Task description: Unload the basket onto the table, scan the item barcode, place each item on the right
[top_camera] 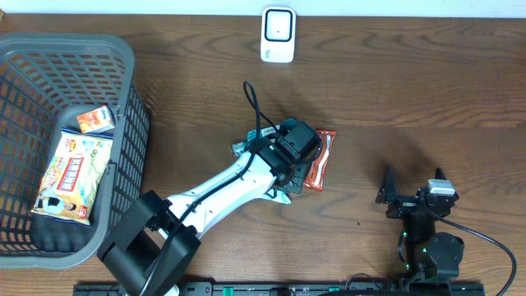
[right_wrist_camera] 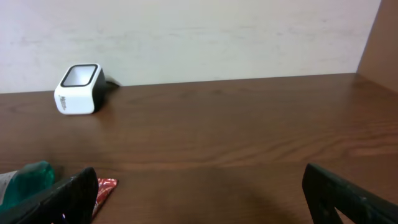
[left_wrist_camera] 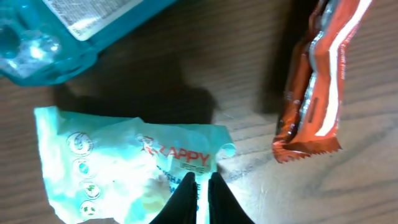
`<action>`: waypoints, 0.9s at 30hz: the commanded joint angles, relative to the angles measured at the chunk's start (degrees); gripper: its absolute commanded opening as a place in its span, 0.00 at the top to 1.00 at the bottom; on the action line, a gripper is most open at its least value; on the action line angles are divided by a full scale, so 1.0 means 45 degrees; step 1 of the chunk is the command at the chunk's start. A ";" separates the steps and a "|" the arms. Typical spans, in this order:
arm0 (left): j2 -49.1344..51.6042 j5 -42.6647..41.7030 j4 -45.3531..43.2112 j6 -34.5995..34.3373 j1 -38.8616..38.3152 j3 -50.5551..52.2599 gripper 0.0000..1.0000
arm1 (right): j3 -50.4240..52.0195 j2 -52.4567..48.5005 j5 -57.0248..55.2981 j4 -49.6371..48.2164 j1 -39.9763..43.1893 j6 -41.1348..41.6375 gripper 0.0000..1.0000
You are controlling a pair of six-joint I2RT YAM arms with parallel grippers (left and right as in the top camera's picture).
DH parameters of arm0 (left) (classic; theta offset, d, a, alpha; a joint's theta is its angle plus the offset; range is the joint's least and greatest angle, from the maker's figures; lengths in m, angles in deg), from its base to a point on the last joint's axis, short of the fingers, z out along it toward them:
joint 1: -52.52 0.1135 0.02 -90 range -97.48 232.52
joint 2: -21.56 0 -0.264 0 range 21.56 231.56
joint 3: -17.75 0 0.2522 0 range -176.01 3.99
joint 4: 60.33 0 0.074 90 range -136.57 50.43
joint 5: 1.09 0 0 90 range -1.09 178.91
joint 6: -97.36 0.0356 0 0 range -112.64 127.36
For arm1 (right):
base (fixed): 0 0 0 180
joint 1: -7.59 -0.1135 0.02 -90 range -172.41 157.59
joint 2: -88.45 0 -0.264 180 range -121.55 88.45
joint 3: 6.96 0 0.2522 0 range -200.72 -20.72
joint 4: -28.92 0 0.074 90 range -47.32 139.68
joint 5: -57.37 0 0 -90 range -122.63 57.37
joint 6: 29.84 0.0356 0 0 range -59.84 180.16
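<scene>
Two fingers of the left gripper (left_wrist_camera: 202, 185) pinch the green packet (left_wrist_camera: 112, 155) at its edge; a slow lift should clear the red wrapper (left_wrist_camera: 317, 81) alongside.

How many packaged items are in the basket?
2: a small orange box by the right basket wall, and a larger snack bag nearer the robot. Others may be hidden.

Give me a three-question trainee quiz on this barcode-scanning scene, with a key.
1. True or false: the right gripper stands open and empty.
2. How does the left gripper meet the pale green packet? A hovering open above it; B shut on its edge; C pushing it sideways.
3. Fill in: the white scanner stands at the table's ____ edge, by the wall.
Key: 1 true; 2 B; 3 far.
</scene>
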 commanded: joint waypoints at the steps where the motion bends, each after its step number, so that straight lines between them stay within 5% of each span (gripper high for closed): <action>1: 0.0034 0.0724 0.0029 -0.0316 0.0049 0.0092 0.92 | 0.0029 0.0068 -0.0010 0.0019 -0.0112 -0.0063 0.01; 18: 0.0952 0.0631 -0.0559 -0.2880 0.0049 0.1161 0.92 | 0.0029 0.0068 -0.0010 0.0019 -0.0112 -0.0063 0.01; 27: 0.1365 -0.0267 -0.1447 -0.2963 0.0049 0.1409 0.92 | 0.0029 0.0068 -0.0010 0.0019 -0.0112 -0.0063 0.01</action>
